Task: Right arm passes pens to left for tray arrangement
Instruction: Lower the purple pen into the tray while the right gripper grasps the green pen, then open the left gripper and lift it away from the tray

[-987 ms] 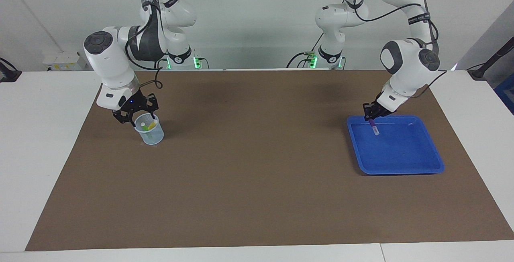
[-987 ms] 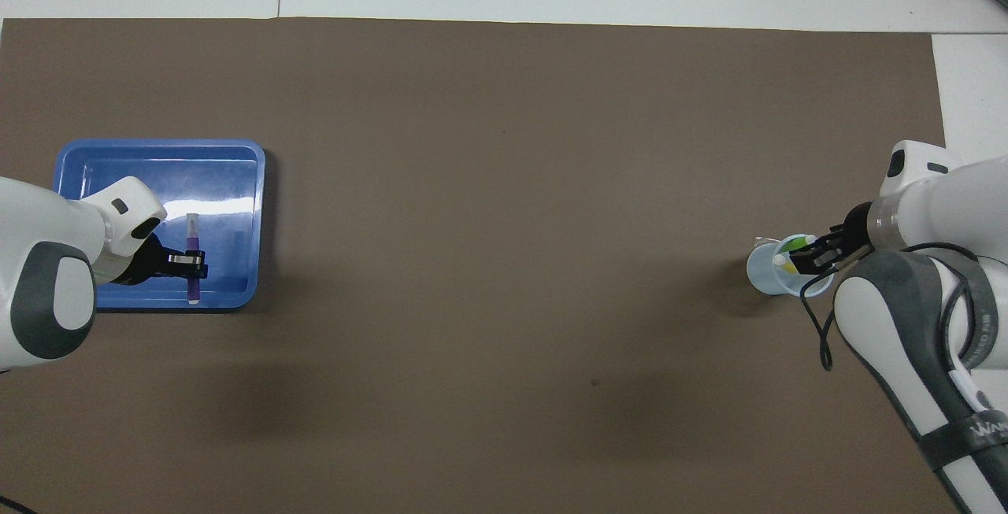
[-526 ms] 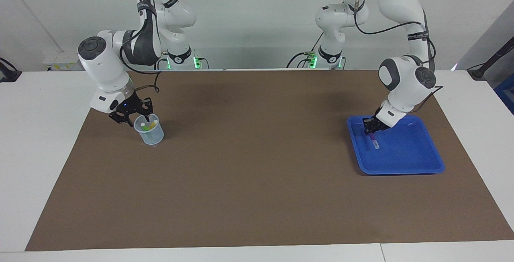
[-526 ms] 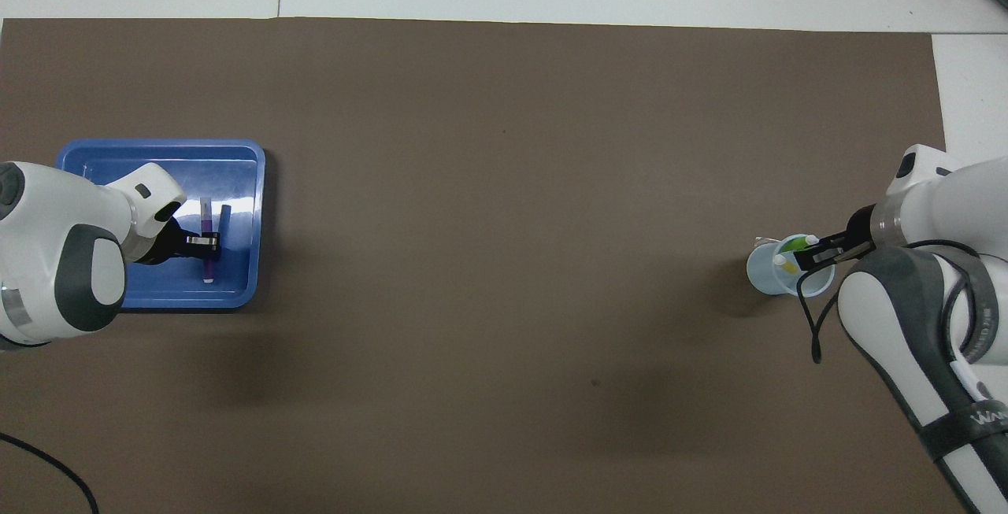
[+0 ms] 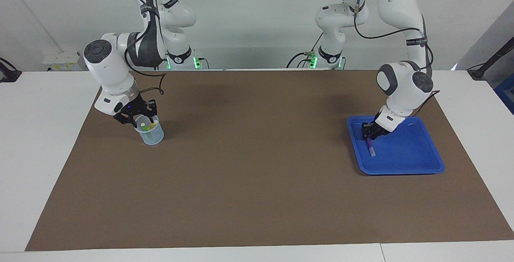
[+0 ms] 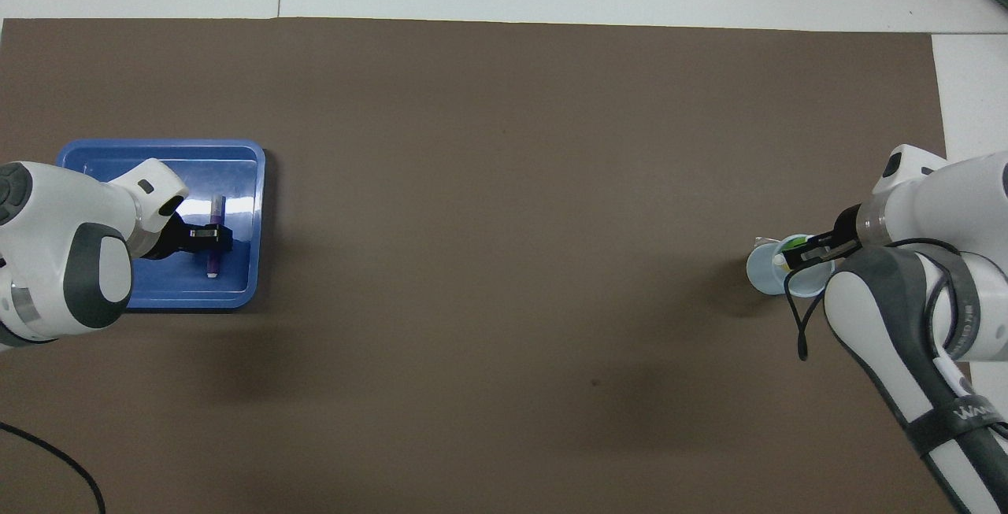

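Over tray [image 5: 405,155] — left gripper [image 5: 368,135] releasing purple pen [image 5: 370,147] | right gripper [image 5: 140,118] at cup [image 5: 150,133], grip unclear

A robotics lab: two bench-mounted arms [image 5: 120,73], brown mat [image 5: 257,165], bare white wall [image 5: 249,9].

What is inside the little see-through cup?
Inside the cup stand a green pen and a yellow pen, tops poking out. The right pincer reaches over its rim and covers part of them.
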Robot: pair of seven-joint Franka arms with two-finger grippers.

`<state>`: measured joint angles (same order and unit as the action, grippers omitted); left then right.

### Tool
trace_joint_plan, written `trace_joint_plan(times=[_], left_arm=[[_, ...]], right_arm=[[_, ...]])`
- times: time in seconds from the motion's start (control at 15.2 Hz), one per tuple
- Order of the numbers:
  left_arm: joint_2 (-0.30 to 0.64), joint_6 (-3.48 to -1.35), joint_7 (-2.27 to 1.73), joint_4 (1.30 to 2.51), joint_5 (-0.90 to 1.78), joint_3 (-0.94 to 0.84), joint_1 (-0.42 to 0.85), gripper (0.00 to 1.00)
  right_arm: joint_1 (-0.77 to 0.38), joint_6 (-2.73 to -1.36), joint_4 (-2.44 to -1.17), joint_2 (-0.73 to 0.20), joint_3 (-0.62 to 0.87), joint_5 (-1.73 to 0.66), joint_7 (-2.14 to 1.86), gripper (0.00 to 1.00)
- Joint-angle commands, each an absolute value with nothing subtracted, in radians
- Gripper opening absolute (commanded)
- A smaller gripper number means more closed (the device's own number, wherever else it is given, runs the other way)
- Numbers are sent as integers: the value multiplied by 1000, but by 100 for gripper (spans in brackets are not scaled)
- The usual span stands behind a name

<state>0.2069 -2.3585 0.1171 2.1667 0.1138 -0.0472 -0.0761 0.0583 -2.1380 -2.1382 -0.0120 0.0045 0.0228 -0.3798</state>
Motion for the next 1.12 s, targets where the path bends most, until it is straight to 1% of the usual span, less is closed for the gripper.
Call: trace_joint_plan(times=[0.0,0.13,0.33,0.59,0.92,0.99,1.05], left_arm=[[224,-2350,78,2135,104,-51,-75,98],[218,-2275,75,2096,107,-51,-77,98],[210,-2088,32,1978,107,-51,-78,98],[210,-1884,-50,1827,109,-60,-72,98],[199,-1724,-153,1715,164,-81,-72,98],[196,-1692,-173,1692,181,-83,-72,98],[192,-1660,-204,1672,196,-84,-72,98]], right_arm=[[64,-2157,-2126,-32,9,12,-367,57],[64,-2158,-2123,-38,9,-9,-365,54],[64,-2155,-2092,-55,9,-9,-367,54],[63,-2157,-2092,-55,9,-9,-367,52],[63,-2158,-2095,-55,8,-9,-371,51],[63,-2158,-2095,-55,8,-9,-374,50],[64,-2158,-2095,-55,8,-9,-374,34]])
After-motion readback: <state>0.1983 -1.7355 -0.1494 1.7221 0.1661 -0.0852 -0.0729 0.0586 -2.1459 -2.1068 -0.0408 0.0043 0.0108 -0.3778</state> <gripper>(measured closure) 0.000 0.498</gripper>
